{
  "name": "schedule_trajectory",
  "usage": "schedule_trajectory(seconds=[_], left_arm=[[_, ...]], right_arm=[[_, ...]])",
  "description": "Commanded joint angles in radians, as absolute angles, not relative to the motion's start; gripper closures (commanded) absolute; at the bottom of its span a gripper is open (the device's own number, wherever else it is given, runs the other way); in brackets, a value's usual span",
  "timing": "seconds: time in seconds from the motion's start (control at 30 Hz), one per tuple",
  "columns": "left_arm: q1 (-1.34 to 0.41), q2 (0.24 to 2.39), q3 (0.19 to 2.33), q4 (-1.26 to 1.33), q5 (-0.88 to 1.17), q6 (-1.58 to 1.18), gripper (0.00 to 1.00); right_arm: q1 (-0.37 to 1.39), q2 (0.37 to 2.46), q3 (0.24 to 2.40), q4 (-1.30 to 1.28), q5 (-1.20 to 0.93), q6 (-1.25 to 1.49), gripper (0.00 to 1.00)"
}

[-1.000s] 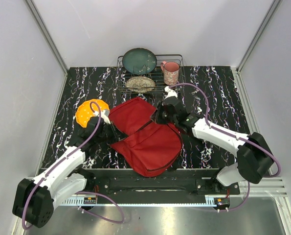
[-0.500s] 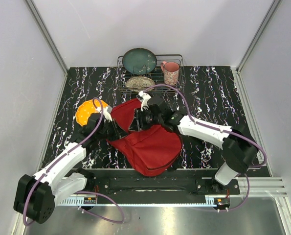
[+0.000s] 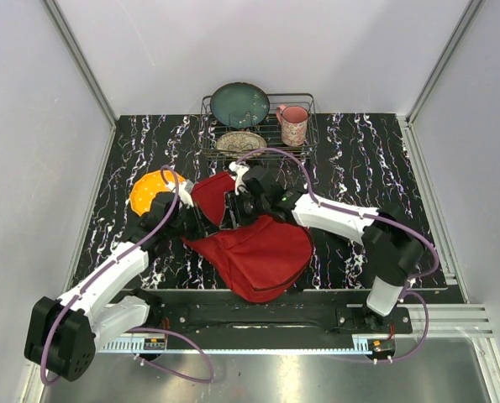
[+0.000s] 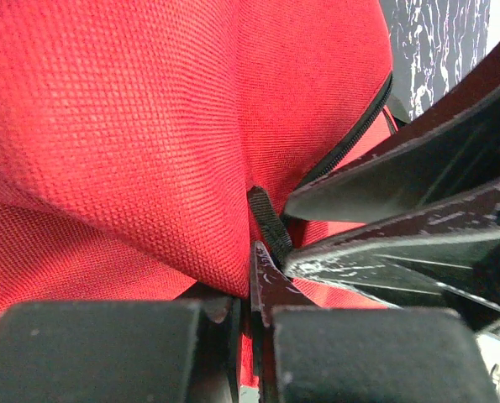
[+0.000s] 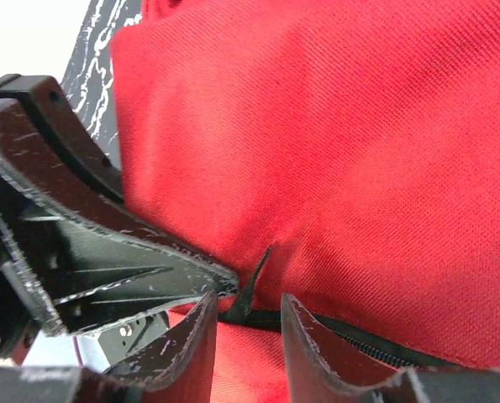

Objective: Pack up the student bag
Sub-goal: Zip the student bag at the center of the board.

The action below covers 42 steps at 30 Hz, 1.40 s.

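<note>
The student bag (image 3: pixel 262 248) is a large red backpack lying flat in the middle of the table, its upper flap folded back. My left gripper (image 3: pixel 201 220) is shut on a fold of red fabric (image 4: pixel 149 126) at the bag's left edge, beside the black zipper. My right gripper (image 3: pixel 227 210) reaches in from the right and meets it there. Its jaws (image 5: pixel 248 306) stand open on either side of a black zipper pull (image 5: pixel 251 285) without touching it. In the left wrist view the right gripper's fingers (image 4: pixel 401 210) lie close against the pull (image 4: pixel 271 222).
An orange round object (image 3: pixel 151 191) lies just behind the left arm. At the back stands a wire rack (image 3: pixel 304 105) with a green plate (image 3: pixel 239 102), a patterned dish (image 3: pixel 240 143) and a pink mug (image 3: pixel 292 123).
My right gripper swung left from beside the rack to the bag's left edge and opened. The left gripper kept its hold and barely moved.
</note>
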<state>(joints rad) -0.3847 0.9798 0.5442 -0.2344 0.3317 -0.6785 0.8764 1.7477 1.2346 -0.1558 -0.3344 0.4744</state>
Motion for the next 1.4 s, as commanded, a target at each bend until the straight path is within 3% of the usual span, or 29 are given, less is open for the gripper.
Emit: schedule_trajectory(seconds=[0.0, 0.47, 0.5, 0.63, 1.0, 1.37], left_arm=[[-0.376, 0.971, 0.569, -0.135, 0.344, -0.675, 1.0], [-0.376, 0.983, 0.551, -0.103, 0.348, -0.693, 1.0], [-0.377, 0.986, 0.552, -0.103, 0.348, -0.693, 1.0], [-0.376, 0.992, 0.554, -0.103, 0.342, -0.695, 1.0], [-0.376, 0.973, 0.541, -0.156, 0.327, -0.667, 1.0], [-0.374, 0.96, 0.54, -0.163, 0.334, -0.667, 1.0]], right_arm=[[0.885, 1.781, 1.278, -0.173, -0.307, 0.477, 0.59], [0.94, 1.844, 1.335, -0.256, -0.224, 0.437, 0.69], [0.942, 1.845, 1.335, -0.262, -0.221, 0.44, 0.71], [0.948, 1.845, 1.335, -0.282, -0.169, 0.457, 1.0], [0.939, 1.769, 1.318, -0.322, 0.205, 0.475, 1.0], [0.931, 1.746, 1.321, -0.337, 0.393, 0.503, 1.0]])
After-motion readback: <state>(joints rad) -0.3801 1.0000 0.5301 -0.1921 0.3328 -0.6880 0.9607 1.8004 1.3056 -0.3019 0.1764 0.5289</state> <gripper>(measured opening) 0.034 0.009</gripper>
